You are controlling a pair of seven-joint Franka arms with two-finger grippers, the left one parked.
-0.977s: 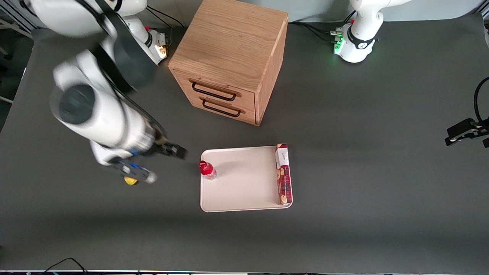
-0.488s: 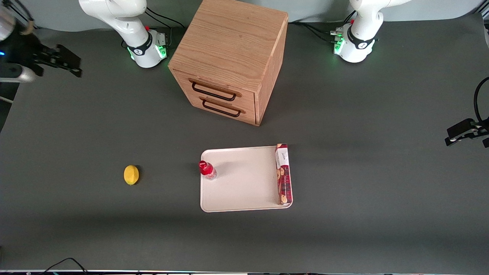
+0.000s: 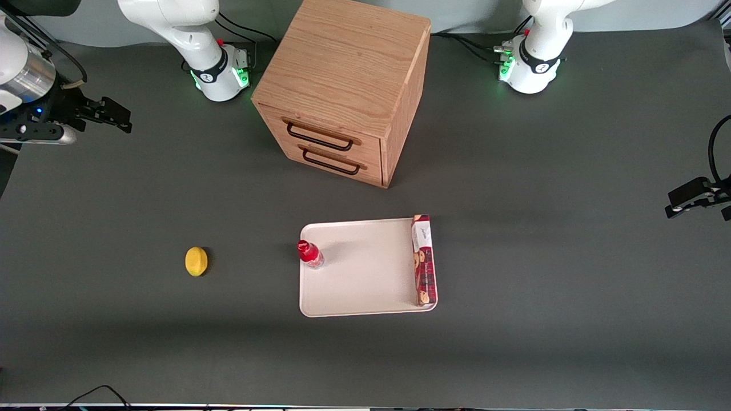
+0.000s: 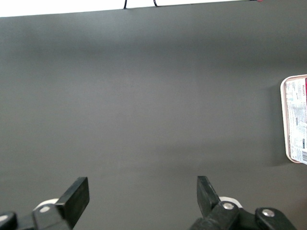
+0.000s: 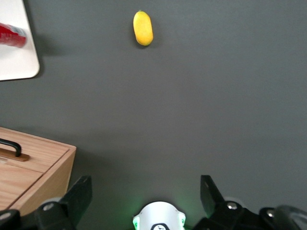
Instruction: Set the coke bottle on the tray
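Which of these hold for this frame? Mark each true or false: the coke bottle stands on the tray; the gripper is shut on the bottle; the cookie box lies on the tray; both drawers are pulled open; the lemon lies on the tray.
1. The coke bottle stands upright on the tray, near its edge. True.
2. The gripper is shut on the bottle. False: it is open and empty, raised at the working arm's end of the table.
3. The cookie box lies on the tray. True.
4. Both drawers of the wooden cabinet are pulled open. False: both are closed.
5. The lemon lies on the tray. False: it lies on the table.
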